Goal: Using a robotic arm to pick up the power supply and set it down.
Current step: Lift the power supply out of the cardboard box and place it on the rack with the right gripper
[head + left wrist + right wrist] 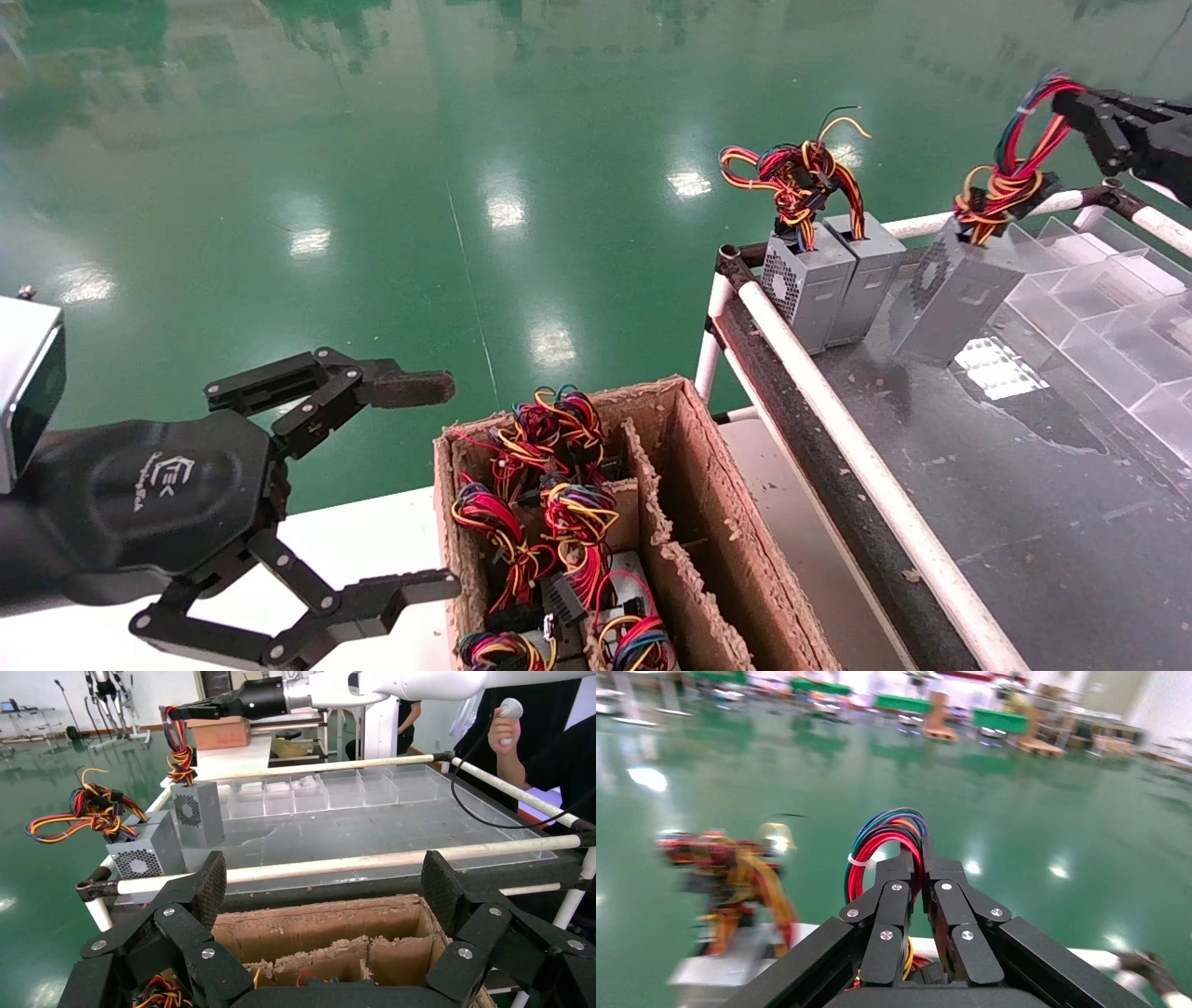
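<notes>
My right gripper (1071,98) is shut on the red, orange, yellow and blue wire bundle (884,832) of the power supply (954,294). This grey box with a perforated side hangs tilted under the bundle at the far part of the table (1024,485). I cannot tell whether its lower edge touches the surface. The left wrist view shows the same box (199,811) under that gripper (176,712). My left gripper (453,485) stands open and empty at the lower left, beside the cardboard box (708,522).
Two more grey power supplies (829,284) with a loose wire tangle stand at the table's far left corner. A white pipe rail (838,410) edges the table. Clear compartment trays (1099,317) lie at the right. The cardboard box holds several wired units. A person (548,734) stands beyond the table.
</notes>
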{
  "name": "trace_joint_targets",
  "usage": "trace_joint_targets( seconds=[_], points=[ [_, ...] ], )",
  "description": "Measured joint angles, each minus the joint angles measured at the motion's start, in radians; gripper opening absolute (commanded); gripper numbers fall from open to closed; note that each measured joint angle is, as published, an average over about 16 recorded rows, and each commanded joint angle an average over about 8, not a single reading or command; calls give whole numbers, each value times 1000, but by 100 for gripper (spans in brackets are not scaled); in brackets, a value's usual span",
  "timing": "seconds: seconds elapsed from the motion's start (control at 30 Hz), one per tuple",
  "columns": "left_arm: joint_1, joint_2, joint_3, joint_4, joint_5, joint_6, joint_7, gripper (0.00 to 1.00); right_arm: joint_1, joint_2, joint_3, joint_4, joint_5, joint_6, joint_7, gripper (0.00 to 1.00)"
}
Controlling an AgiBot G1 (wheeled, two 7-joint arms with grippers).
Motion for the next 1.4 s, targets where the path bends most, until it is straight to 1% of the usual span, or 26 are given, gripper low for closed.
trace_joint_targets(
  seconds=[0.23,0.4,1.17,1.2,1.4],
  points=[
    [0,0,0,0,0,0,0,100,45,-49,-9,-56,-19,128,-41,0],
    [0,0,0,0,0,0,0,100,65,-82,-13,-76,-27,187,-59,0],
    [0,0,0,0,0,0,0,100,94,-243,-46,-88,-74,282,-147,0],
    [0,0,0,0,0,0,0,100,94,-247,-47,-88,-75,284,-152,4],
    [0,0,0,0,0,0,0,100,90,-261,-48,-94,-77,290,-171,79]
  ],
)
